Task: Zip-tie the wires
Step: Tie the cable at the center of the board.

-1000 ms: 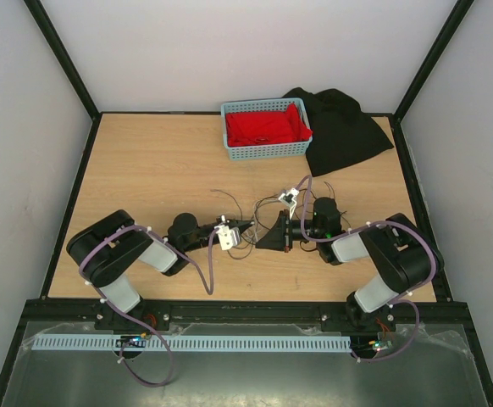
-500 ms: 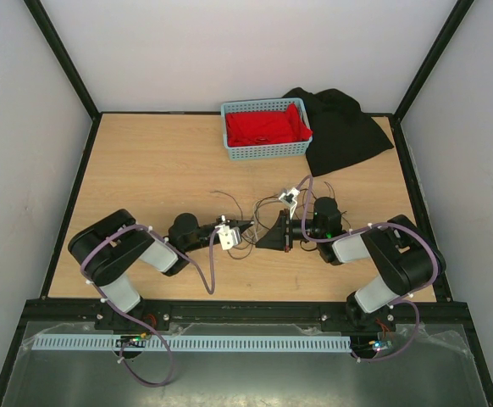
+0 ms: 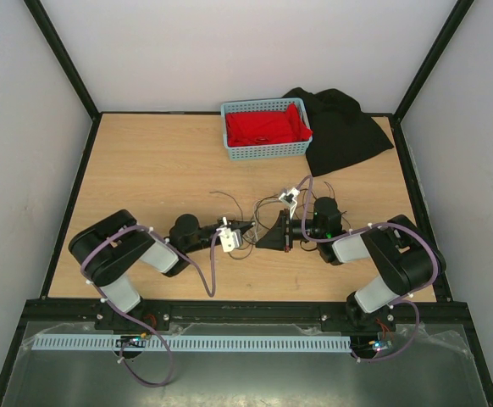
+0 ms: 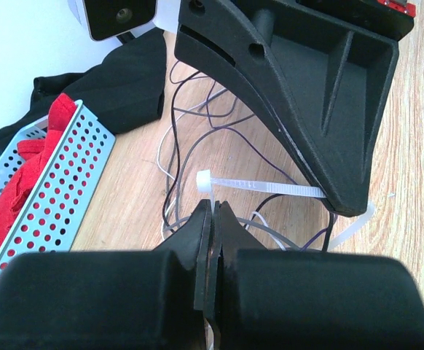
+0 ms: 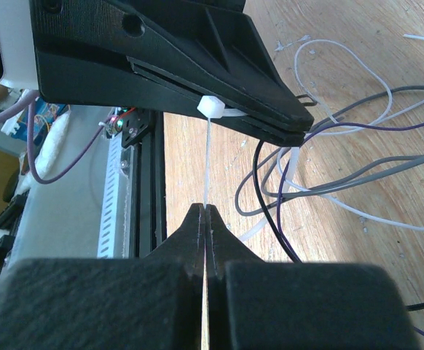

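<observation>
From the top view, I am seeing both arms reaching to the middle of the table (image 3: 145,170). The left gripper (image 3: 246,226) and the right gripper (image 3: 268,239) are pointing at each other, nearly touching. The wires (image 3: 267,203) are lying in loose loops on the wood around and under the two tips. Behind them a blue basket (image 3: 263,153) is holding a red cloth (image 3: 263,127), and a black cloth (image 3: 348,131) is lying just beside it on the right.

In the left wrist view, the left gripper (image 4: 213,213) is keeping its jaws pressed together on a thin white strip of the zip tie (image 4: 263,187), just under its small square head. The strap is running sideways to the tip of the right gripper (image 4: 343,204). The wires (image 4: 170,168) are curling on the table below.

In the right wrist view, the right gripper (image 5: 205,213) is pinching the zip tie (image 5: 206,160) with closed jaws. The strip is rising straight to the head, which is sitting against the left gripper (image 5: 296,131). The wires (image 5: 372,127) are spreading to the right, with the strap looping among them.
</observation>
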`<state>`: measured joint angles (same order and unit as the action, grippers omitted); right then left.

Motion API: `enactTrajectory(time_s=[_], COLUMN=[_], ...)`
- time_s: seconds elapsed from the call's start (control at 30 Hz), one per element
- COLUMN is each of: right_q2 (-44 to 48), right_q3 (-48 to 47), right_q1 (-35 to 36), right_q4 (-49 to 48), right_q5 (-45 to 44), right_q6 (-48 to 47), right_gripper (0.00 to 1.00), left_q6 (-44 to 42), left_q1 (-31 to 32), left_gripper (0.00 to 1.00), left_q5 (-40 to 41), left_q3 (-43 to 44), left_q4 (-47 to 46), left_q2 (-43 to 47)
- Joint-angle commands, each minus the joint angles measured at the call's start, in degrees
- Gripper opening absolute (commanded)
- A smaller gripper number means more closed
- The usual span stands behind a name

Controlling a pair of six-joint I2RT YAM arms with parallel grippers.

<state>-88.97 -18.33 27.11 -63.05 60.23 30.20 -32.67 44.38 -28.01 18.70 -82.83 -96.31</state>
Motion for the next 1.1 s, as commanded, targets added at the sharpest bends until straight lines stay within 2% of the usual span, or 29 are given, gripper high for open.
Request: enactTrajectory(time_s=[0.0,0.67,1.07], right_q2=[0.05,0.19,0.99], right_q3=[-0.92,-2.05,-5.82], right_q1=[-0.12,-1.08,-1.13], right_q4=[-0.42,-0.31,8.80], right_q5=[0.81,0.52,-0.51], right_q6=[0.39,5.02,5.88], right_gripper=[0.00,0.00,0.00], left_q6=[-1.79,-4.02,-5.96], left_q1=[0.62,1.28,2.42], left_gripper=[0.00,0.00,0.00], left_q5=[0.36,1.23,2.82], left_q3=[0.26,-0.03,-0.13], left_q4=[-2.06,-2.02,-1.99], left_q2=[-0.70,-1.68,-1.81])
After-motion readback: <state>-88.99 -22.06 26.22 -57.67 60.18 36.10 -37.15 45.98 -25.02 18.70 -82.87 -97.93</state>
